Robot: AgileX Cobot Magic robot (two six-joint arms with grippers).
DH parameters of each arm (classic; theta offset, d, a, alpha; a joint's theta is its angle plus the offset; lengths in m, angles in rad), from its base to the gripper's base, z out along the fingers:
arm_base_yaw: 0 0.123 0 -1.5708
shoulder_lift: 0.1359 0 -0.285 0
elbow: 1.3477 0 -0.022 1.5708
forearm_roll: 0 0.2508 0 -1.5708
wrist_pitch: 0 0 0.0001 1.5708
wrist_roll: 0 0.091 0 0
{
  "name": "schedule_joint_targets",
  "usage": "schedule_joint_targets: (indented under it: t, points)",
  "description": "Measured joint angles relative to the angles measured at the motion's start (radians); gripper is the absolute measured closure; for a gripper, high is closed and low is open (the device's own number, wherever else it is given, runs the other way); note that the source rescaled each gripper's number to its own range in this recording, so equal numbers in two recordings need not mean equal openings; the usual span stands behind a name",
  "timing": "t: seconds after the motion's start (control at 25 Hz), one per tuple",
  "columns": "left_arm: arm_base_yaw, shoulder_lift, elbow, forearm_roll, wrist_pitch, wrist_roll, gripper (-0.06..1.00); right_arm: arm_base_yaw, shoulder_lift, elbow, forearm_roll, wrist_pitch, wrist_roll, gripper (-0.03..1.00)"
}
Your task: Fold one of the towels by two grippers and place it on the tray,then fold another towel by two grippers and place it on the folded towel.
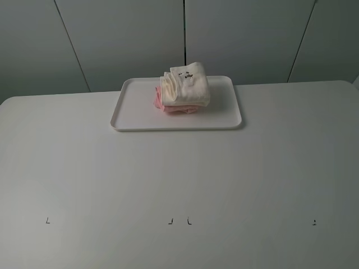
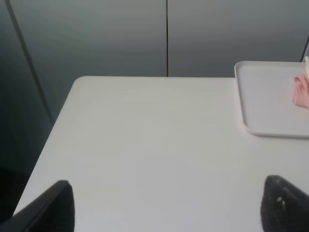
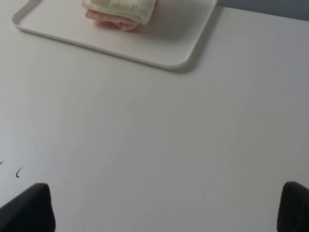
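Observation:
The white tray [image 1: 134, 109] sits at the back middle of the table. On it lies the folded pink towel [image 1: 166, 105], and the folded cream-white towel [image 1: 187, 85] rests on top of it. Neither gripper shows in the high view. In the left wrist view, the left gripper [image 2: 166, 212] is open over bare table, well away from the tray [image 2: 263, 104] and the pink towel [image 2: 301, 92]. The right gripper [image 3: 166, 210] is open too, over bare table short of the tray [image 3: 159, 50], where the cream towel [image 3: 120, 7] covers the pink towel [image 3: 113, 20].
Small black marks [image 1: 179, 221] line the table's front area. The table's left edge [image 2: 53, 130] drops off beside the left gripper. Grey wall panels stand behind the table.

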Motion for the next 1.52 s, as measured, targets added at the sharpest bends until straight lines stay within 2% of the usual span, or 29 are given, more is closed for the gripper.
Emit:
schedule_joint_targets:
  t: [0.24, 0.4, 0.72, 1.0, 1.52]
  points:
    - [0.000, -0.004, 0.212, -0.030, 0.003, -0.042, -0.05, 0.000, -0.008, 0.000, 0.000, 0.000, 0.000, -0.03]
    - [0.000, -0.004, 0.259, -0.029, -0.107, -0.048, -0.05, 0.000, -0.008, 0.000, 0.000, 0.000, 0.001, -0.03]
    - [0.000, -0.004, 0.264, -0.040, -0.129, -0.026, -0.04, 0.000, -0.008, 0.000, 0.000, 0.000, 0.001, -0.03]
    - [0.000, -0.004, 0.266, -0.095, -0.134, 0.059, -0.04, 0.000, -0.008, 0.000, 0.007, 0.000, -0.023, -0.03]
    - [0.000, -0.004, 0.266, -0.141, -0.134, 0.073, -0.04, 0.000, -0.008, 0.000, 0.013, 0.000, -0.044, -0.03]
